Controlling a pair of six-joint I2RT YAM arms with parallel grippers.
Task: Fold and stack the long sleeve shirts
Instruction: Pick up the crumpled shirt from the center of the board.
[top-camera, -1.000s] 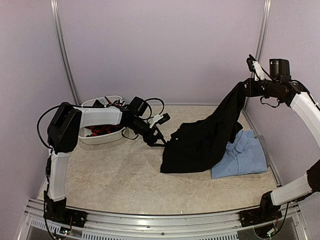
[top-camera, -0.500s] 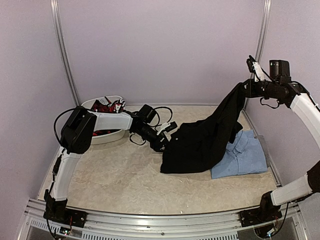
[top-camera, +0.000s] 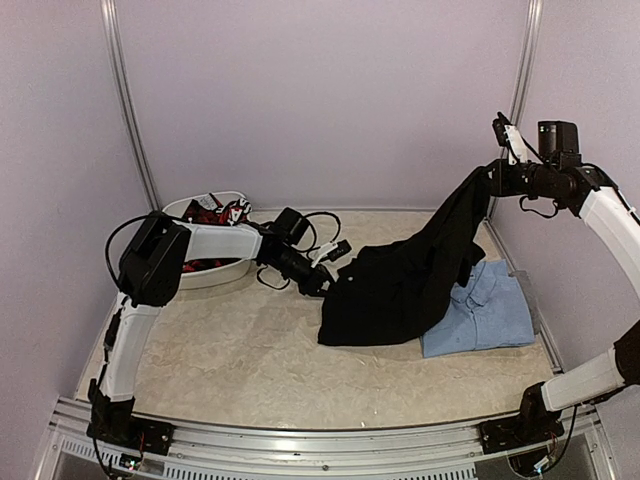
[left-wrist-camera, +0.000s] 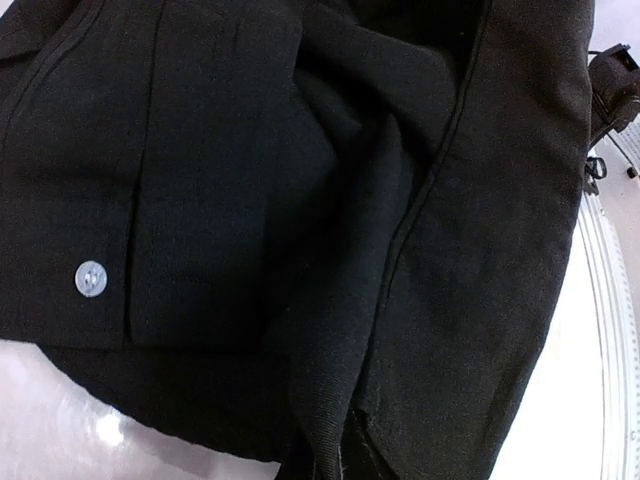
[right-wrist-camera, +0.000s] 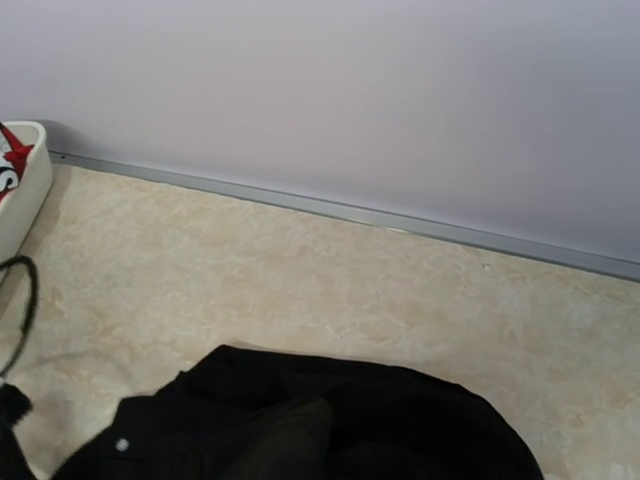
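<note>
Plainly the job is in its early half. Taking the table (top-camera: 230, 350) in the overhead view as a clock face with 12 at the far wall, the light blue shirt (top-camera: 490, 315) lies flat toward 3 o'clock as a compact, roughly square packet, so I judge that 1 of the 2 shirts is already folded and marks the spot for the stack.

The black shirt (top-camera: 400, 285) is not folded. Its lower part rests crumpled on the table just right of centre, and its 3 o'clock edge overlaps the blue packet. The rest rises as a taut sheet toward 1 o'clock, where the right gripper (top-camera: 492, 178) is clamped on the cloth and holds it high above the surface.

The left gripper (top-camera: 332, 272) sits at the shirt's 9 o'clock edge, low on the table, with its jaws closed. Its wrist camera is filled with black fabric, a placket and 1 pale button (left-wrist-camera: 91, 278), and cloth bunches toward the bottom of that picture, so I take it to be pinching that edge, though the fingertips themselves are hidden.

What is left, as I read it: spread the black shirt out flat between the 2 grips, fold in the sleeves and body, then set it on the blue one. A white basket (top-camera: 200, 277) with red items stands at 10 o'clock, apart from the work.
</note>
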